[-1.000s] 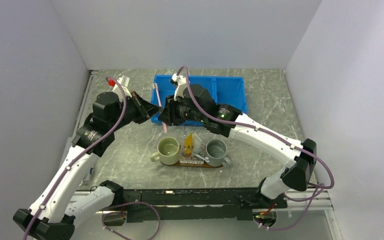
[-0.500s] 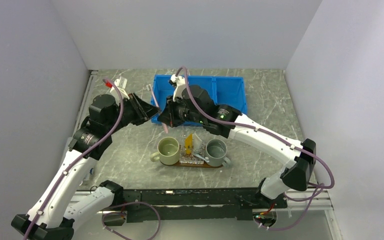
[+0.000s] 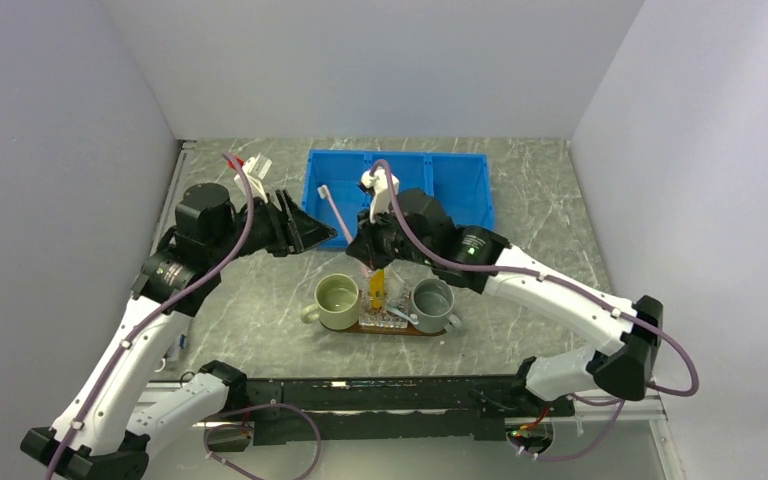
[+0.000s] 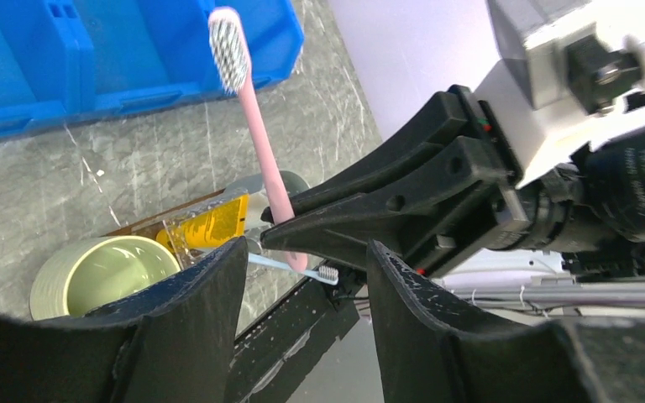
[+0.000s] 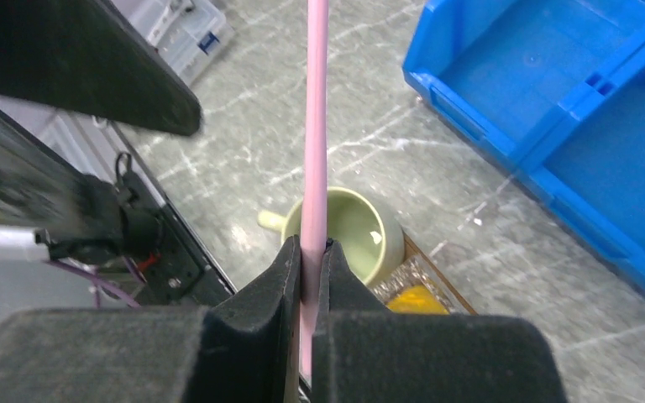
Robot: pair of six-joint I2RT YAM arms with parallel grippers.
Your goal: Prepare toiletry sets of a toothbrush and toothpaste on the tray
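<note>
A pink toothbrush (image 3: 340, 222) hangs tilted in the air, bristle end up, with my right gripper (image 3: 362, 250) shut on its lower handle. The right wrist view shows the handle (image 5: 315, 126) pinched between the pads, above the green mug (image 5: 354, 225). My left gripper (image 3: 312, 233) stands open just left of the brush and is not touching it (image 4: 252, 126). On the brown tray (image 3: 415, 331) a yellow tube (image 3: 377, 285) stands in a clear holder, and a pale toothbrush (image 3: 400, 315) lies beside it.
A green mug (image 3: 338, 300) and a grey mug (image 3: 433, 300) stand at the two ends of the tray. The blue three-compartment bin (image 3: 450, 185) sits behind the grippers. Grey walls close in the table on the left, back and right.
The left gripper opened and let go of the pink toothbrush while the right gripper shut on it. The right arm has carried the brush a little nearer, toward the mugs.
</note>
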